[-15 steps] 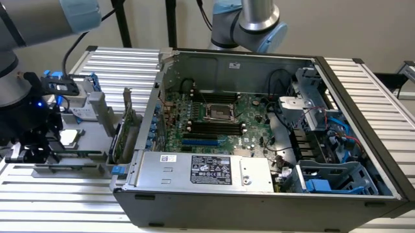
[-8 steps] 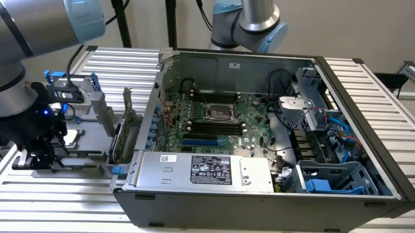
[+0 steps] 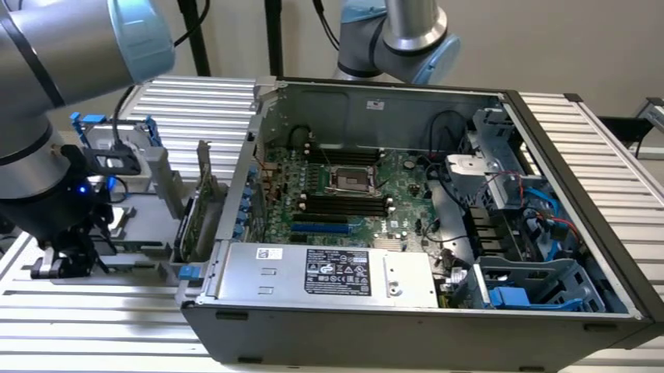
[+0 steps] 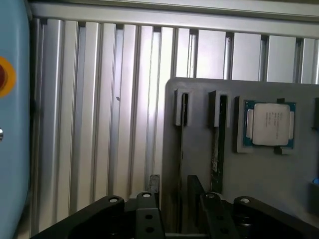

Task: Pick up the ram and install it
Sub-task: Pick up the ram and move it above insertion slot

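Note:
The ram [image 4: 218, 154] is a dark green stick seen edge-on, standing in a slot of the grey parts tray [image 4: 259, 189]. My gripper [image 4: 174, 188] hangs just above the tray, open. Its black fingertips [image 4: 154, 185] straddle the narrow slot that holds the ram, and another ram stands just outside the far finger. In the exterior view my gripper [image 3: 64, 263] sits low over the tray [image 3: 140, 252] at the exterior view's left, outside the open computer case [image 3: 415, 311]. The motherboard's long black memory slots [image 3: 343, 206] lie inside the case.
A square silver processor [image 4: 269, 124] rests in a tray pocket beside the ram. An upright expansion card [image 3: 199, 210] stands between the tray and the case wall. A second arm [image 3: 410, 39] hangs behind the case. A blue panel with a red button [image 4: 5, 74] borders the ribbed table.

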You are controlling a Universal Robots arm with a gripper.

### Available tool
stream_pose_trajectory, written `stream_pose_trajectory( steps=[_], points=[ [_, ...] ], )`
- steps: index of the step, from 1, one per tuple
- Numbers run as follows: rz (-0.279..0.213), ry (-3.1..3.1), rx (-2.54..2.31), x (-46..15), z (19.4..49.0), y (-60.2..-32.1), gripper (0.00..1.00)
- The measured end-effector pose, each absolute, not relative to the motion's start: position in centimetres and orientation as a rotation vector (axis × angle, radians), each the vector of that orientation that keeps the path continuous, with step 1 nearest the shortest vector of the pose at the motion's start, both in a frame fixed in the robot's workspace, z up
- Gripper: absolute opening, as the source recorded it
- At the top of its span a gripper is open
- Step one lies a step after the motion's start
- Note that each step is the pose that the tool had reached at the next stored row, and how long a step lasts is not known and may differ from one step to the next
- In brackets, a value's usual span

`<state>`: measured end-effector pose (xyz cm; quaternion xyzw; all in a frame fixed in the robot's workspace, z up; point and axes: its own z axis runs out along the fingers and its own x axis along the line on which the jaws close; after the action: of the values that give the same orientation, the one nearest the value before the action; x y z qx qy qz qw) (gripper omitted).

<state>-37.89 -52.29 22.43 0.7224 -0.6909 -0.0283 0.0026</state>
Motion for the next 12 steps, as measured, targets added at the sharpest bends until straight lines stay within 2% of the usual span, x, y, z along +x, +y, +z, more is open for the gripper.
stream_pose_trajectory(
  steps=[12],
  points=[
    [-0.1, -2.172, 2.271, -37.9, 20.6, -52.1, 0.36]
  ],
)
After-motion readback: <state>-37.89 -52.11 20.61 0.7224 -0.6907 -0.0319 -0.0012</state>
